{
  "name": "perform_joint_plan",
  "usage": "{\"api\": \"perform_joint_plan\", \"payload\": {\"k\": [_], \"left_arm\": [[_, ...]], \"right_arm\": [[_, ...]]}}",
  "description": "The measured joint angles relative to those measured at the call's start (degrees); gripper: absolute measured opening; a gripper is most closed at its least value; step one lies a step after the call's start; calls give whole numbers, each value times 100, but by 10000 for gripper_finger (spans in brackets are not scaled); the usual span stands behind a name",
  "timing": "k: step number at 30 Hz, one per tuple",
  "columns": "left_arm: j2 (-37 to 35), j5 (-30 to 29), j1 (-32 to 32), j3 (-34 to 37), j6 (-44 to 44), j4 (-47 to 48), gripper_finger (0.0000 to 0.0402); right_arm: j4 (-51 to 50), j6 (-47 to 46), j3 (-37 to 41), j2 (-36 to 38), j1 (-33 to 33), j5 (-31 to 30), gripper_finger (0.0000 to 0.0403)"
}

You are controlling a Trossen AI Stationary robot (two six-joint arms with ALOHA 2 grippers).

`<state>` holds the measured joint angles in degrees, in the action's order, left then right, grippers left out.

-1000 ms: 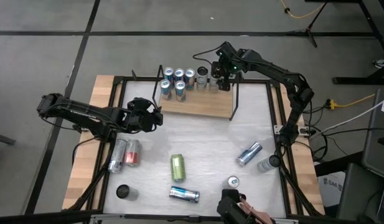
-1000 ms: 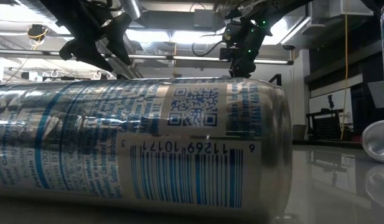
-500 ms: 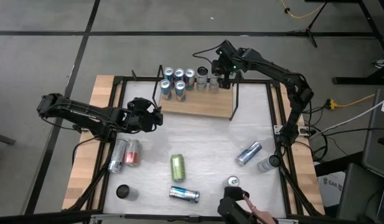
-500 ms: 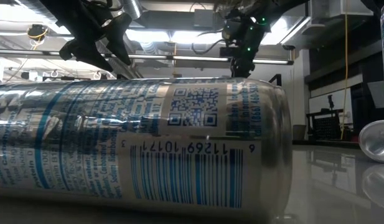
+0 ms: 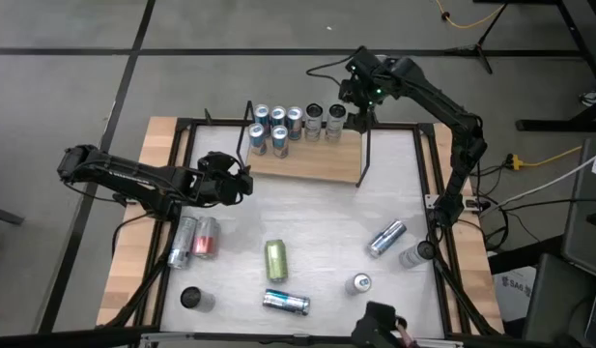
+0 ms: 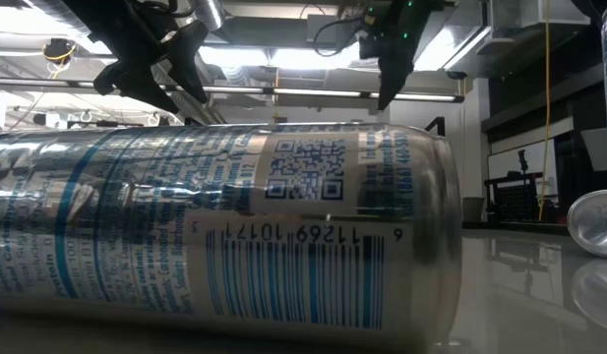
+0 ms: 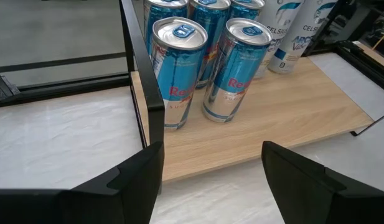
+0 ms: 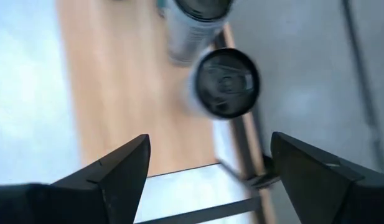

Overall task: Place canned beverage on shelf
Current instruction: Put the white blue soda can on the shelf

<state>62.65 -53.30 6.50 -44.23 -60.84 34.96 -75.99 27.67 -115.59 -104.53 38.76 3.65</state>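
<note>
The shelf (image 5: 312, 162), a light wooden board with black wire end frames, stands at the table's far side. Several cans stand upright on it, in a back row (image 5: 295, 118) and a pair in front (image 5: 269, 138). The back row's rightmost can (image 5: 336, 116), dark-topped (image 8: 226, 78), stands by the right end frame. My right gripper (image 5: 359, 104) hovers open above that end, touching nothing (image 8: 209, 140). My left gripper (image 5: 243, 184) waits open by the shelf's left end, facing two blue-and-silver cans (image 7: 204, 68).
Loose cans lie on the table: a silver one, a red-and-silver (image 5: 194, 239) one, a green one (image 5: 276, 259), a blue-and-silver one (image 5: 285, 303) that fills the low view (image 6: 214, 226), and one at the right (image 5: 386, 238). Three cans stand upright (image 5: 359, 283). A person's hand (image 5: 383, 324) shows at the near edge.
My right gripper, its fingers still open, has risen from around the rightmost can of the shelf's back row and drawn a little toward the far edge. The can stays standing on the board. The hand at the near edge has shifted right.
</note>
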Motion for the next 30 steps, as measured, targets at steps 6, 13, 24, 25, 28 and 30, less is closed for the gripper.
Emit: {"api": "perform_joint_plan", "payload": {"k": [6, 13, 24, 25, 28, 30], "left_arm": [[0, 102, 0, 0, 37, -4, 263], [0, 1078, 0, 0, 1366, -784, 263], [2, 2975, 20, -2, 2981, -2804, 263], [2, 3058, 34, -2, 2994, -2835, 263], [1, 3176, 117, -2, 2990, -2831, 263], [2, 3180, 197, -2, 2994, -2796, 263]], "right_arm": [[-802, -965, -608, 0, -432, 497, 321], [-1242, -2002, -896, 47, -1588, 492, 321], [-1405, -3537, -894, 194, -3798, -45, 321], [-1405, -3728, -894, 216, -4002, -148, 321], [-1404, -4277, -894, 313, -4598, -537, 321], [-1403, -4791, -894, 411, -4945, -746, 321]]}}
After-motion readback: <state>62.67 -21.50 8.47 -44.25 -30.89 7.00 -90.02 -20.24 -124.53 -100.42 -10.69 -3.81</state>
